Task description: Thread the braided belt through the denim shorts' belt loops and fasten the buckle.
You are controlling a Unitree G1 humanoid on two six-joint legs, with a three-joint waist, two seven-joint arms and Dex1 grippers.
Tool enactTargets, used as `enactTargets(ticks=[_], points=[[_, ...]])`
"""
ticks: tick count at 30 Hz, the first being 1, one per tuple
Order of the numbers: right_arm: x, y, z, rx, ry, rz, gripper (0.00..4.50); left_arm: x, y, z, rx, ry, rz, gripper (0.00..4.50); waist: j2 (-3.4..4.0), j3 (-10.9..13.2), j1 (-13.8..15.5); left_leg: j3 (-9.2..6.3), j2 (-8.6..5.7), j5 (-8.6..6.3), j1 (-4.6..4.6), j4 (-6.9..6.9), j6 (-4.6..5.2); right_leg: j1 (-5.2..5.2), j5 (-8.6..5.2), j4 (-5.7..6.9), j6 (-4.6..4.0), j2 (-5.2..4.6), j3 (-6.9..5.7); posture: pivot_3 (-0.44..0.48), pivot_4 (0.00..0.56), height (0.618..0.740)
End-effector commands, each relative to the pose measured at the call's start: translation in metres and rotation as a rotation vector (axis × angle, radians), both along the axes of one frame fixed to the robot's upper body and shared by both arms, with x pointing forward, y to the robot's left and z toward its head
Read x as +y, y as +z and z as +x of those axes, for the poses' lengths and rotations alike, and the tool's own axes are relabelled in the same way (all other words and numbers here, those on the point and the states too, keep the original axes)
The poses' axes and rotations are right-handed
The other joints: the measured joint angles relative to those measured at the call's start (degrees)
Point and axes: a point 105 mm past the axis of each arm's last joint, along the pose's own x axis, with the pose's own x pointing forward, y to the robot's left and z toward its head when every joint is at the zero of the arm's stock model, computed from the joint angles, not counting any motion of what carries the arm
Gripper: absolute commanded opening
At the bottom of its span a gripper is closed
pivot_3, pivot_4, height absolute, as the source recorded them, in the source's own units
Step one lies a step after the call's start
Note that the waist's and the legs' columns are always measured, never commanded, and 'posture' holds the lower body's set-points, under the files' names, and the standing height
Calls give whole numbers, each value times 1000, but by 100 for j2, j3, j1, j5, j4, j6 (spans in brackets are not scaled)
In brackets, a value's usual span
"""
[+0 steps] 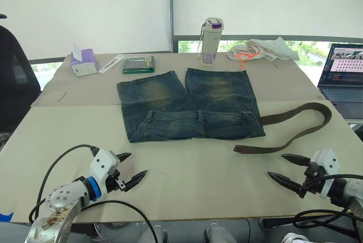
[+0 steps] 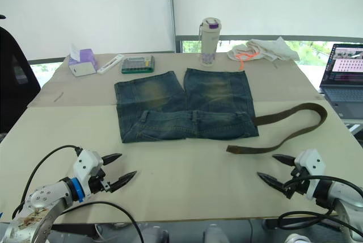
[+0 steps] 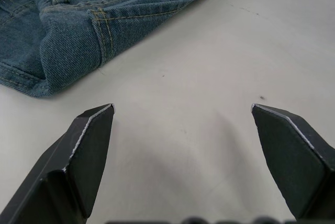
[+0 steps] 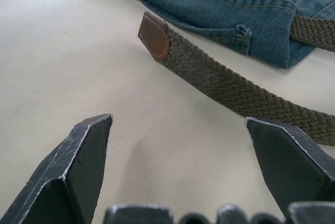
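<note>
The denim shorts [image 1: 190,107] lie flat mid-table with the waistband on the near side. The braided belt [image 1: 306,128] comes out at the waistband's right end, curves away to the right and doubles back, and its brown leather tip [image 4: 154,36] rests on the table just in front of the shorts. The buckle is hidden. A belt loop [image 4: 242,33] shows on the waistband near the tip. My left gripper [image 1: 138,163] is open and empty, short of the shorts' near left corner [image 3: 63,41]. My right gripper [image 1: 275,165] is open and empty, just short of the belt tip.
Along the far edge stand a bottle [image 1: 212,41], a tissue box [image 1: 83,62], a green box [image 1: 138,64] and a whitish cloth with orange cord [image 1: 261,50]. A laptop [image 1: 343,72] sits at the right. A black chair [image 1: 14,84] is at the left.
</note>
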Motion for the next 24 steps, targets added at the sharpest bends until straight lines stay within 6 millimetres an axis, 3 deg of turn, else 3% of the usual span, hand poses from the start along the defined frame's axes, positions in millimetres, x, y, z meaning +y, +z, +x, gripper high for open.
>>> enactTargets(ticks=[1,14,18,24], points=[[-8,13,2,-56,-2,-35,4489,-4,9,1,-42,-33,-3,4425,0,0,0,0,0,0,0,0,0,0,0,0,0,0,0,0,150,740],[-6,24,13,-105,20,-35,4489,-7,18,4,-82,-79,-14,4425,6,-4,-7,15,0,0,1,1,0,1,0,2,0,2,0,0,150,740],[19,46,32,-162,70,-43,4489,-14,30,2,-108,-154,-24,4425,9,-5,-20,15,0,0,2,2,0,0,1,5,-1,2,1,0,150,740],[58,55,79,-179,108,-227,4489,-24,58,3,-132,-278,-51,4425,10,-6,-27,16,3,0,1,3,0,-5,3,9,-4,8,0,0,150,740]])
